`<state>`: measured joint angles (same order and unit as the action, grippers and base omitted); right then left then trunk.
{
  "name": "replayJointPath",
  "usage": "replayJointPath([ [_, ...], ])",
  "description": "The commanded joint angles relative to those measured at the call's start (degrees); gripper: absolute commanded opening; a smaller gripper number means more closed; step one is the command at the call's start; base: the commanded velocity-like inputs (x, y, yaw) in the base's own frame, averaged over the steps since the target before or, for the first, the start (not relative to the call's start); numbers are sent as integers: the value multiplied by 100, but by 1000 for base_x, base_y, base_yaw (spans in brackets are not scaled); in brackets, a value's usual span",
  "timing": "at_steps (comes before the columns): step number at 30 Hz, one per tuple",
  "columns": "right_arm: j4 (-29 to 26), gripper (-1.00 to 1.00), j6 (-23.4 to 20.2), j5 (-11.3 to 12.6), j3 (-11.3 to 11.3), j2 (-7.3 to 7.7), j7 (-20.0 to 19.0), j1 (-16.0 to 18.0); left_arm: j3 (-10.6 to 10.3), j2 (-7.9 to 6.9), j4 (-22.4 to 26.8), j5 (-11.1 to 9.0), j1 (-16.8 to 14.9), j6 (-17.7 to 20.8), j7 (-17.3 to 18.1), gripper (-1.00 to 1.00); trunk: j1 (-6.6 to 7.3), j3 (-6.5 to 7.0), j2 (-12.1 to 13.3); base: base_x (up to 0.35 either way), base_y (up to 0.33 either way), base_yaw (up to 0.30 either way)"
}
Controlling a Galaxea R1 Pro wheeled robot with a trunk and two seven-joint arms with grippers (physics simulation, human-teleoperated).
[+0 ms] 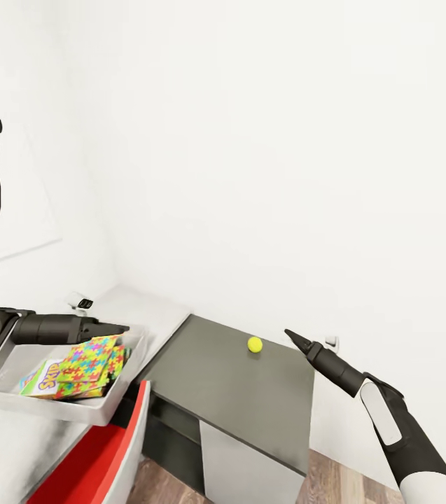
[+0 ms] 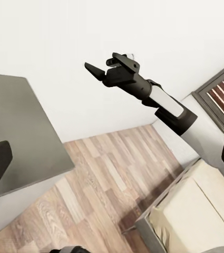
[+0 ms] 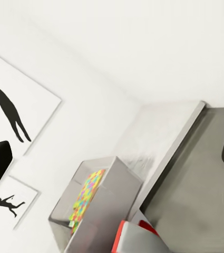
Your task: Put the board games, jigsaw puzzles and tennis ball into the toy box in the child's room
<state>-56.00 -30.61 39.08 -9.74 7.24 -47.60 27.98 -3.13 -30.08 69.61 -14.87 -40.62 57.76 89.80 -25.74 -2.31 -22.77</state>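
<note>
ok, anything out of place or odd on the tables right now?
Only the small yellow-green tennis ball: it sits alone on the dark grey table, outside the light grey toy box that already holds a multicolour jigsaw sheet and a printed board game.

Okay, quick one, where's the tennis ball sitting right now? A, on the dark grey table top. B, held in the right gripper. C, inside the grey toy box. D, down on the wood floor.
A: in the head view the tennis ball rests alone on the dark grey table, apart from the toy box and short of the right gripper.
</note>
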Motion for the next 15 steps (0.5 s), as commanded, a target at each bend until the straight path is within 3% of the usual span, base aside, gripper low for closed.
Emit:
replayJointPath([
  [1, 2, 100, -40, 36, -4, -3, -2, 5, -13, -6, 0, -7, -7, 61, 20, 100, -4, -14, -14, 0, -218, -16],
  [15, 2, 100, 35, 29, 0, -12, 3, 5, -12, -6, -27, -7, -7, 60, 20, 100, -4, -14, -14, 0, -46, -2],
])
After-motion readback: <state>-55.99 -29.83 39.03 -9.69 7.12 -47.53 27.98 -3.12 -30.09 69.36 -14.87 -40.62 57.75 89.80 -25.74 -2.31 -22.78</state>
